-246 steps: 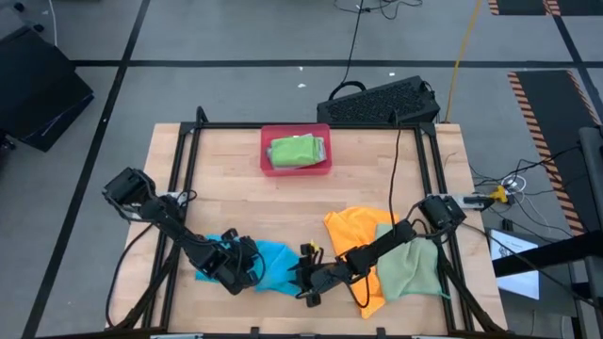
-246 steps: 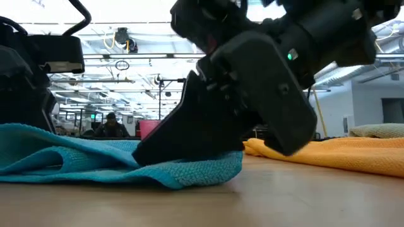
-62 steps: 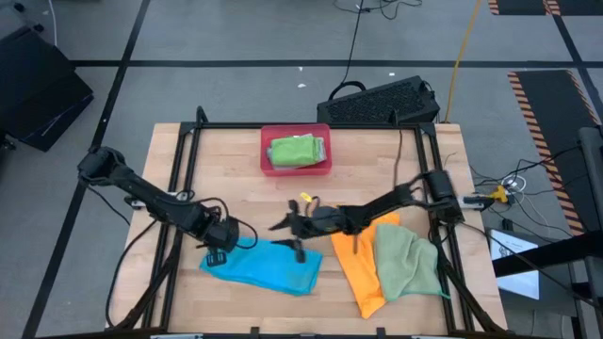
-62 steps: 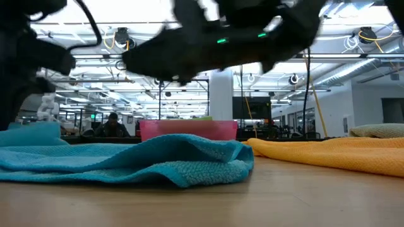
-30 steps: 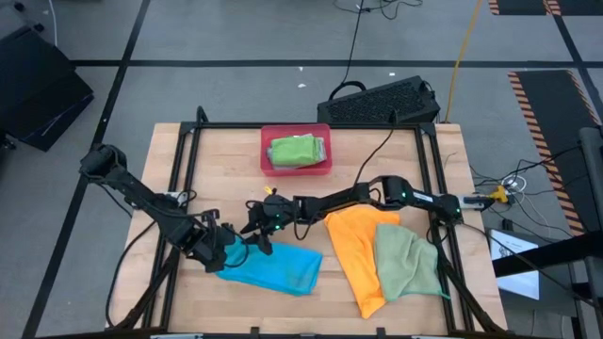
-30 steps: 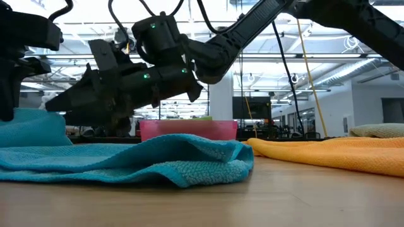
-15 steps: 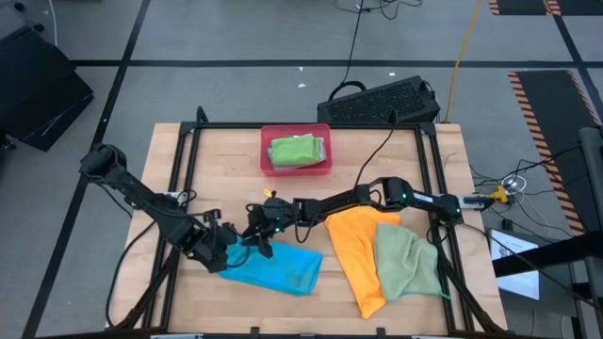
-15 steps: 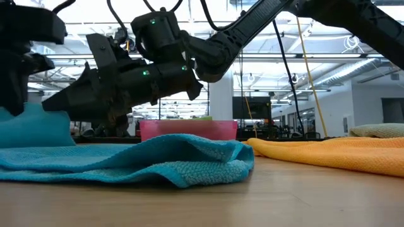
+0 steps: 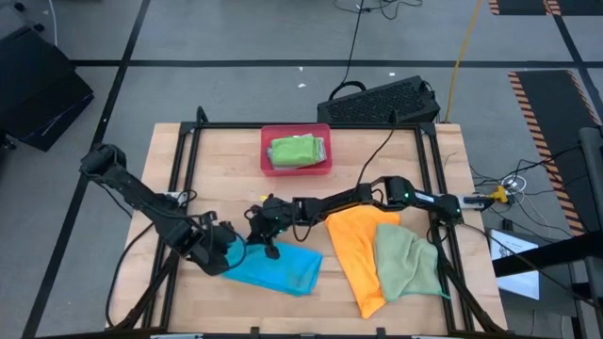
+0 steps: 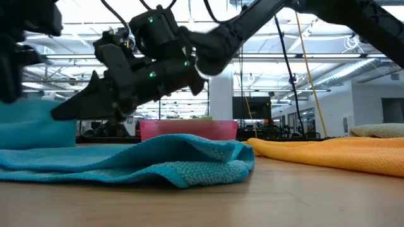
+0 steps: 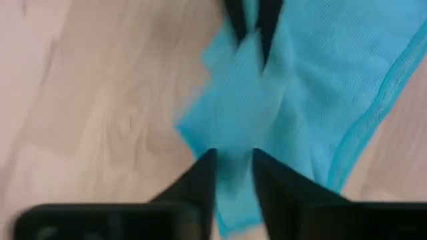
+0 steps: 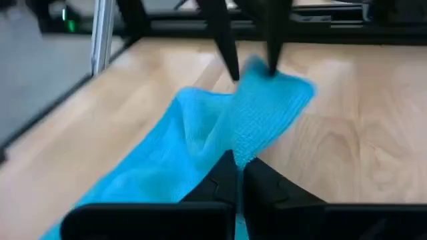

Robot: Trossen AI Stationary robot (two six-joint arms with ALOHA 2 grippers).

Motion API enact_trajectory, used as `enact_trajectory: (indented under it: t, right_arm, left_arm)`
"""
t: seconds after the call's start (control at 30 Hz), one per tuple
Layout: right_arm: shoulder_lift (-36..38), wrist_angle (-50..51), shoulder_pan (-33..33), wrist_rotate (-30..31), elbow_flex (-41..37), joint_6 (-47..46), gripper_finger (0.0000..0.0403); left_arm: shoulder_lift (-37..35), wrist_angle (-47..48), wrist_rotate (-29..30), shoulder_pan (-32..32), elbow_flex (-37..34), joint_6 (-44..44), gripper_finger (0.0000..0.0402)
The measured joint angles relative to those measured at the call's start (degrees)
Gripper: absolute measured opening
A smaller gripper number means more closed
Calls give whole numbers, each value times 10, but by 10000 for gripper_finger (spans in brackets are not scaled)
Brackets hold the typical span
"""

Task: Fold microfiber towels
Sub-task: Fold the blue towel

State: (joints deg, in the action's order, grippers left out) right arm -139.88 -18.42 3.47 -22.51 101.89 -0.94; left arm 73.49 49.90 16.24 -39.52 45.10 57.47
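Blue towel (image 9: pixel 275 265) lying rumpled near front of wooden surface (image 9: pixel 226 179), one edge lifted btwn both claws. Right claw (image 9: pixel 265 237) clenched on that edge; left claw (image 9: pixel 229 252) w/ fingers slightly parted around another part of towel. Orange towel (image 9: pixel 354 249) and green towel (image 9: pixel 407 262) flat alongside, another green one in pink tray (image 9: pixel 267 156) at back.

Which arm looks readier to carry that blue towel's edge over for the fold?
Probably the right. Its fingers are pinched shut on the blue towel, while the left fingers stand slightly apart around another part of it.
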Motion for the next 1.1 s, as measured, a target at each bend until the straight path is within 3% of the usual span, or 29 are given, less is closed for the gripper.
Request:
enact_trajectory:
  t: [0.2,0.37,0.57,0.83,1.1]
  right_arm:
    - [43,132,21,74,0,143,2]
    - [54,143,26,92,0,183,1]
    - [54,143,31,93,0,223,1]
    - [57,139,51,156,0,314,1]
    - [66,132,74,228,0,402,0]
  left_arm:
    - [0,39,15,-65,-9,172,228]
    - [0,-10,53,-116,-56,258,281]
    - [0,-30,73,-107,-112,238,267]
    - [-1,-64,124,-67,-123,73,240]
    - [-2,-149,105,-40,-123,-74,239]
